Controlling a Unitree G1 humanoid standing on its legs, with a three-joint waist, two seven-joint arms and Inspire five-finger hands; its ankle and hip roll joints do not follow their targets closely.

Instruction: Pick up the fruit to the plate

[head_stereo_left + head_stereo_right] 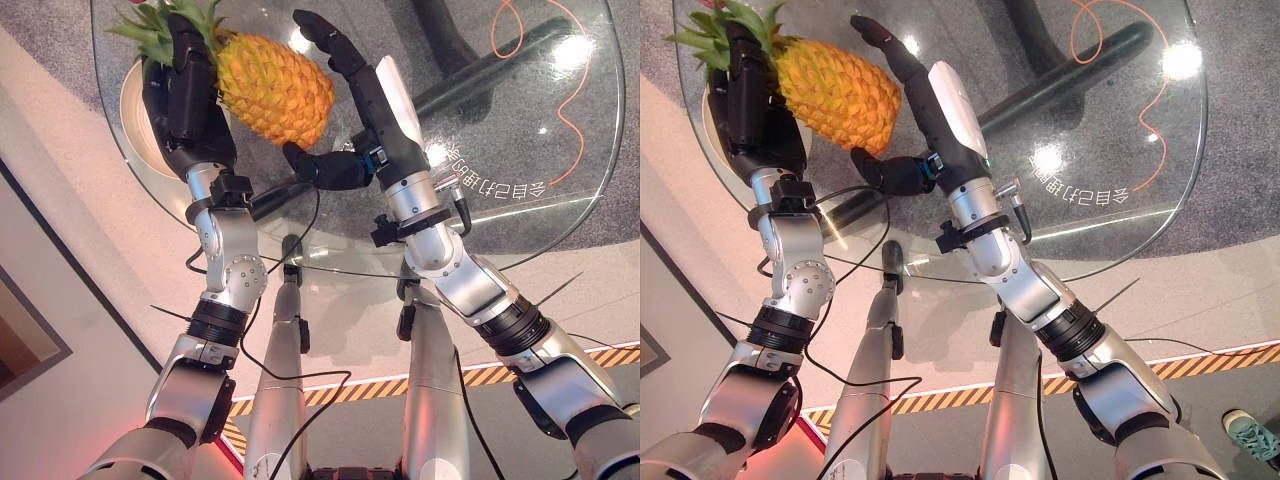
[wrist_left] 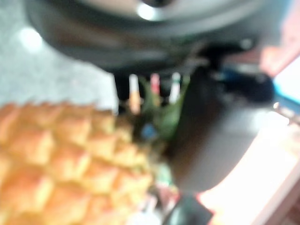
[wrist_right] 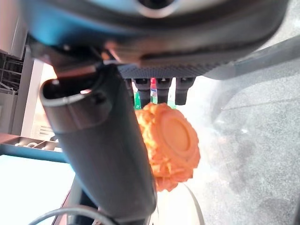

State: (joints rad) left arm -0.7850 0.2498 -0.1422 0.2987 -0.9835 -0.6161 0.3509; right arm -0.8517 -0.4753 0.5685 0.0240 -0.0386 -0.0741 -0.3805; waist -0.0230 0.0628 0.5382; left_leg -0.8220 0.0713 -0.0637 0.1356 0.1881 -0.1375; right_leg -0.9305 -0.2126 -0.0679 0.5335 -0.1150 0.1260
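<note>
Pineapple (image 1: 272, 88) held over the glass table (image 1: 560, 200), crown end above the plate (image 1: 135, 120). My left hand (image 1: 185, 95) curls round the crown end; right hand (image 1: 345, 80) fingers straight, clear of the base. Light, moulded, bumpy: I'd clamp both ends firmly.

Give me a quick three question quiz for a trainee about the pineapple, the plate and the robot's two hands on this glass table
1. True or false: the pineapple rests whole on the plate.
2. Which hand is at the pineapple's leafy end? A) left hand B) right hand C) neither
3. Fill in: the table top is made of clear ____.

Key
1. False. Its leafy end lies over the plate, while its body stretches out over the glass.
2. A. The left hand lies over the crown end; the right hand is by the base end, fingers straight and thumb spread.
3. Glass.
</note>
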